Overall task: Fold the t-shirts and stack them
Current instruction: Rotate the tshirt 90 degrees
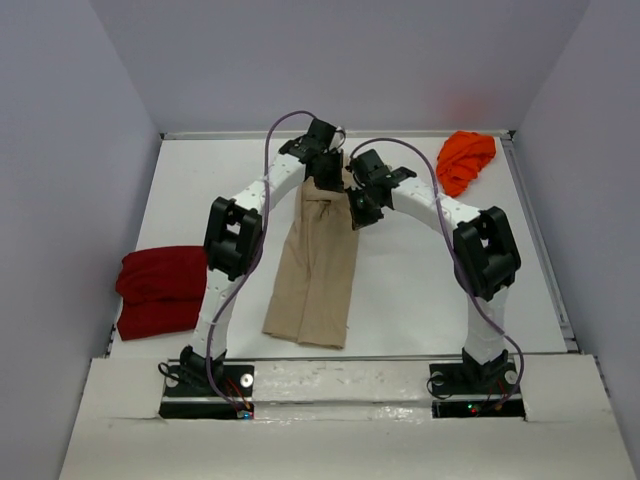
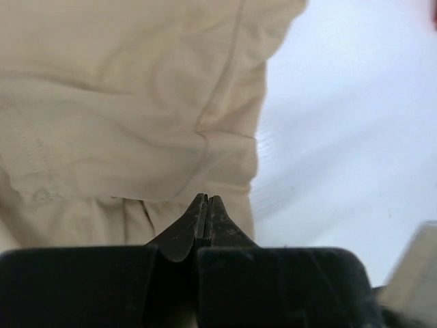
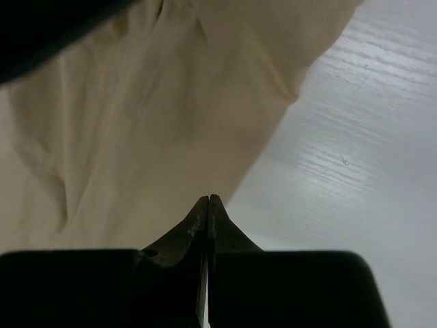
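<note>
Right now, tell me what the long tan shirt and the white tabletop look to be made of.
The long tan shirt: soft woven or knit cloth, matte; it creases and shows stitched seams. The white tabletop: hard, probably painted or laminated wood, slight sheen; fine parallel grain lines show.

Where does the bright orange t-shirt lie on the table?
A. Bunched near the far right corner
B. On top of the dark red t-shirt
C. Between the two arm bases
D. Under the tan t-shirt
A: the orange t-shirt sits crumpled by the far right corner of the table, apart from the tan t-shirt and the dark red t-shirt.
</note>
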Robot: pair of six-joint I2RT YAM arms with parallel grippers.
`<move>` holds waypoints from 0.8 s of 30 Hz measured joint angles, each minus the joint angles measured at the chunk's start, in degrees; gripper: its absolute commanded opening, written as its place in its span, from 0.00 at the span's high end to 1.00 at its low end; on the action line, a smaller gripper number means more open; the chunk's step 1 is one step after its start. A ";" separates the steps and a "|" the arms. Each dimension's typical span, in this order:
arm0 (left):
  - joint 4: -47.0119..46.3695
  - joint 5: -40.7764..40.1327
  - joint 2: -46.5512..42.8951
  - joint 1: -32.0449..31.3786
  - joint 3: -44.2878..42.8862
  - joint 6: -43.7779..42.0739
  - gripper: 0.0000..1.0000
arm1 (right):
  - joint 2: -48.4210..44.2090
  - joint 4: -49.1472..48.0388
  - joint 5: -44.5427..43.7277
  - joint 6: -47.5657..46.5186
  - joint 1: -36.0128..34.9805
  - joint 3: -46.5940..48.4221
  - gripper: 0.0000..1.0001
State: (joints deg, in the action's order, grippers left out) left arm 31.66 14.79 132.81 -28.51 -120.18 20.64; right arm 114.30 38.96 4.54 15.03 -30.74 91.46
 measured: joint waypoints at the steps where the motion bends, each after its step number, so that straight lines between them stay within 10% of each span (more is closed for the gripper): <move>1: 0.26 0.04 -0.42 -0.42 -0.50 -0.70 0.97 | 0.00 0.02 0.00 -0.07 -0.09 0.50 0.97; 9: 2.19 -4.13 -2.58 -1.31 -0.90 -1.79 0.97 | -0.09 -0.24 4.52 -0.61 -0.57 1.42 1.00; 15: 12.28 -5.31 5.09 -0.22 -16.96 -3.69 0.97 | -4.55 -2.89 2.10 2.51 -4.57 -3.93 1.00; 24: 6.95 -4.33 8.90 1.27 -14.73 -3.39 0.96 | -11.98 -1.66 1.70 5.99 -24.59 -13.20 1.00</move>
State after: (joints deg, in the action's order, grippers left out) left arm 38.61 10.46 141.71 -27.24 -134.91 17.26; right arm 102.32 37.30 6.24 21.02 -55.33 78.26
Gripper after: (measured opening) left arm 0.037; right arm 0.009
